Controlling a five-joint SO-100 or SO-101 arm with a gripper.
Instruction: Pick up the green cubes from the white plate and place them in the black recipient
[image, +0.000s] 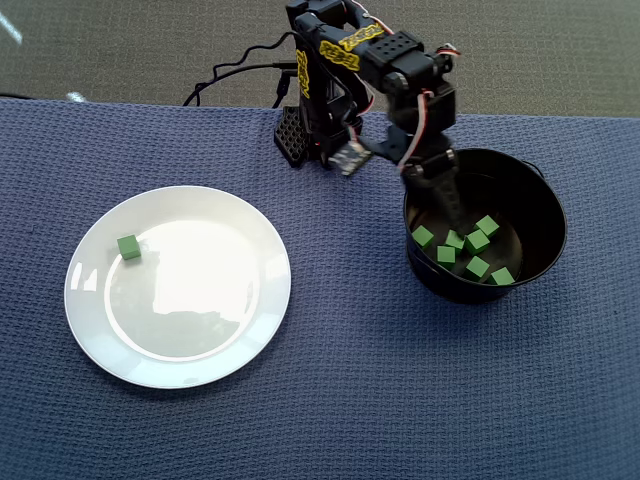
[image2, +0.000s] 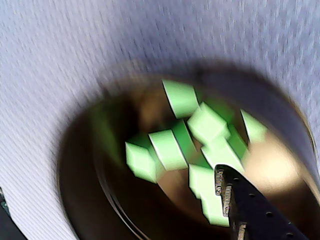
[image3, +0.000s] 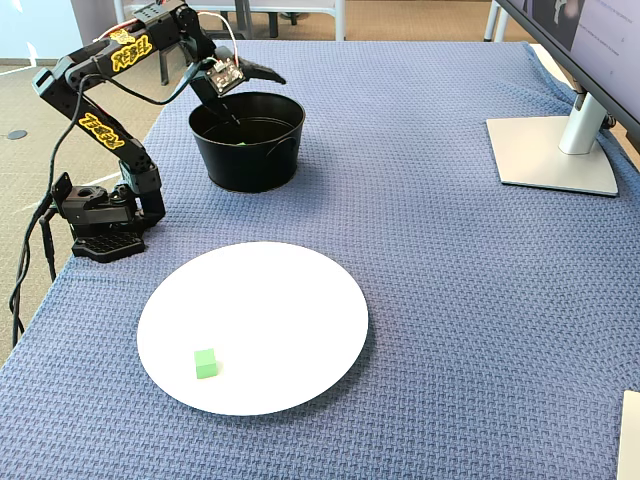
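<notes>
One green cube lies near the left edge of the white plate; it also shows in the fixed view on the plate. Several green cubes lie in the bottom of the black recipient. My gripper hangs over the pot's left part, open and empty, one finger reaching down inside and the other spread out above the rim in the fixed view. The wrist view looks into the pot at the blurred cubes, with one finger at the lower right.
The arm's base stands at the table's edge beside the pot, with cables trailing off. A monitor stand sits at the far right. Blue woven cloth covers the table.
</notes>
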